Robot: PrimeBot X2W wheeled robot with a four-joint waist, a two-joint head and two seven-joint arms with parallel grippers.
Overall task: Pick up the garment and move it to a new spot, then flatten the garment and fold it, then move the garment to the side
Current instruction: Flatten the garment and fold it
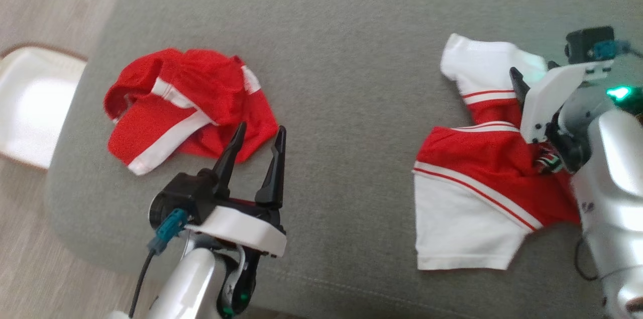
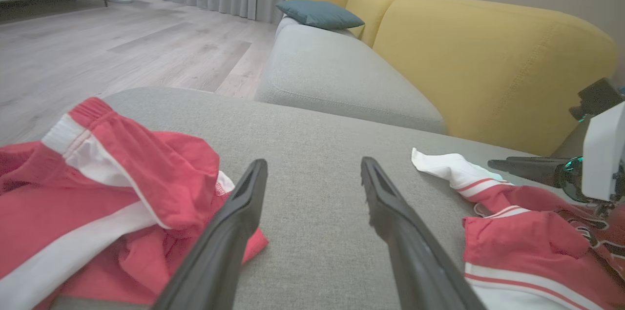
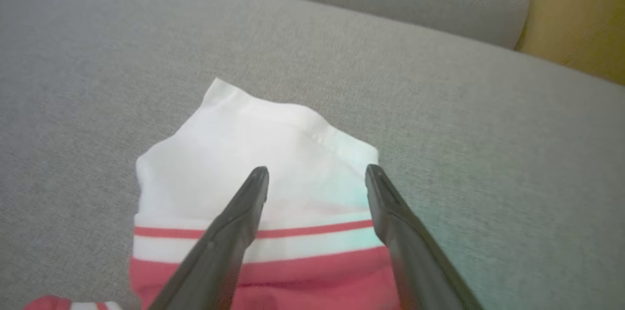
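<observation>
Shirt (image 1: 472,173) first: red cloth with white panels and thin red-and-white stripes. It lies rumpled and half twisted at the right end of the couch seat (image 1: 341,47), with one white sleeve (image 3: 254,149) thrown out toward the back. I take it for the garment to be moved, since the right claw (image 3: 317,172) is right at that sleeve, its two fingers spread wide with nothing between them. Whether the tips touch the cloth I cannot tell. The left claw (image 1: 261,129) is just as wide and also empty. It hovers over bare seat just beside a pair of red shorts (image 1: 186,103) with white bands, bunched in a heap well apart from the shirt.

The cloth looks thin, soft and limp, so it will likely sag and fold on itself wherever it is lifted. A pinch on the sleeve alone would probably take one layer and leave the body trailing and twisted, harder to flatten afterwards. Fingers pressed too deep could snag the coarse grey weave of the padded seat. A carry toward the left risks dropping the shirt on the shorts. Beyond the seat are a smooth yellow backrest (image 2: 488,56), a blue pillow (image 2: 320,13) and a pale wood-look floor (image 2: 122,41).
</observation>
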